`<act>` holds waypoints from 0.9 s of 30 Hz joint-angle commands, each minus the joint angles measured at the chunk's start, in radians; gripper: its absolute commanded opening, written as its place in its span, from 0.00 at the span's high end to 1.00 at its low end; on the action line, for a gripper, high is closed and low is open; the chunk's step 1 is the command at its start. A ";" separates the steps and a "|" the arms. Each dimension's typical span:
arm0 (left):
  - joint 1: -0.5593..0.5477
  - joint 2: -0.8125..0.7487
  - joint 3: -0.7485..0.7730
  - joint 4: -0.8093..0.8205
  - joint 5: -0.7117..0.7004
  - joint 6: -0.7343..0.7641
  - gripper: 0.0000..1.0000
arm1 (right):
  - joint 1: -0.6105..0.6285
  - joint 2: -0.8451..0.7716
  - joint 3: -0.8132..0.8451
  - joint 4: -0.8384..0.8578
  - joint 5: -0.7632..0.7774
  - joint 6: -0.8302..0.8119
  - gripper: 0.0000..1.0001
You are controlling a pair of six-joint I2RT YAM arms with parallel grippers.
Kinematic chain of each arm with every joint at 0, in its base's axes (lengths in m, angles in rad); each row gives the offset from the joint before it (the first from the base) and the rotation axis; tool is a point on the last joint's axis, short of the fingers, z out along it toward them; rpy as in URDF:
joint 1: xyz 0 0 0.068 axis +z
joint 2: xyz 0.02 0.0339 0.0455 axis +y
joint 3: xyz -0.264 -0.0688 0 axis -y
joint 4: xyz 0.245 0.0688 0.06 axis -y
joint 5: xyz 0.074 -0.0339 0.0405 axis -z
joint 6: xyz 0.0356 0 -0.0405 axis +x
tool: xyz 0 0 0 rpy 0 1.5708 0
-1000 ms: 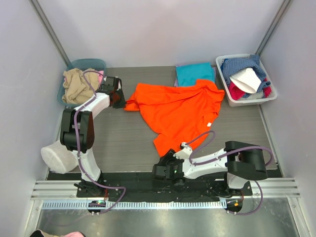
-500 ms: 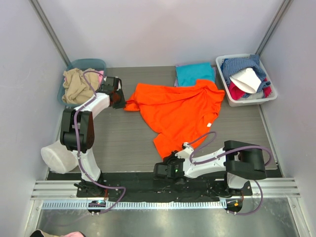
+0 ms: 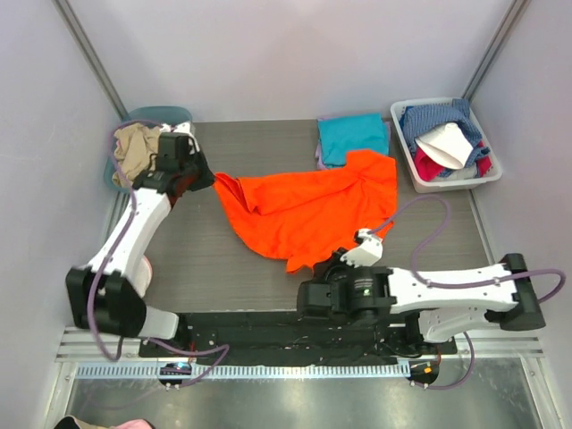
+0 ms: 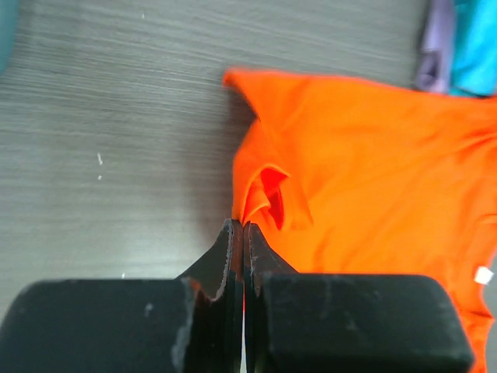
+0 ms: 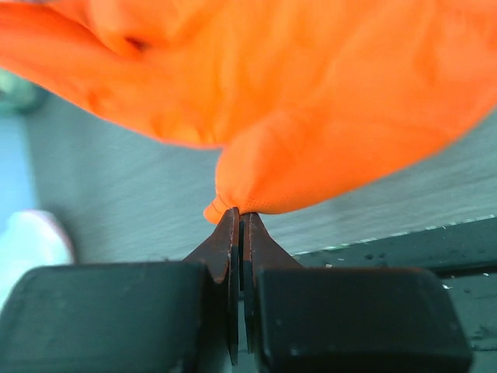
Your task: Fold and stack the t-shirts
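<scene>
Spreading step: left gripper (image 4: 239, 227), right gripper (image 5: 239, 216) both clenched on orange t-shirt (image 3: 304, 207) edges. Next: pull apart, lay flat at table (image 3: 219, 259) centre.

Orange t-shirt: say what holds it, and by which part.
Both grippers hold the orange t-shirt: the left gripper pinches a bunched fold at its left edge, the right gripper a fold at its near edge.
</scene>
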 commanded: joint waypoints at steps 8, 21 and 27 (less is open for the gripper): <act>0.004 -0.457 -0.045 -0.309 0.039 0.033 1.00 | -0.004 -0.180 0.270 -0.348 0.248 -0.295 0.99; 0.005 -0.546 -0.080 -0.367 0.043 0.024 1.00 | -0.032 -0.100 0.455 -0.304 0.332 -0.683 0.99; 0.004 -0.521 -0.108 -0.345 0.050 0.025 1.00 | -0.114 -0.156 0.202 -0.084 0.129 -0.728 0.99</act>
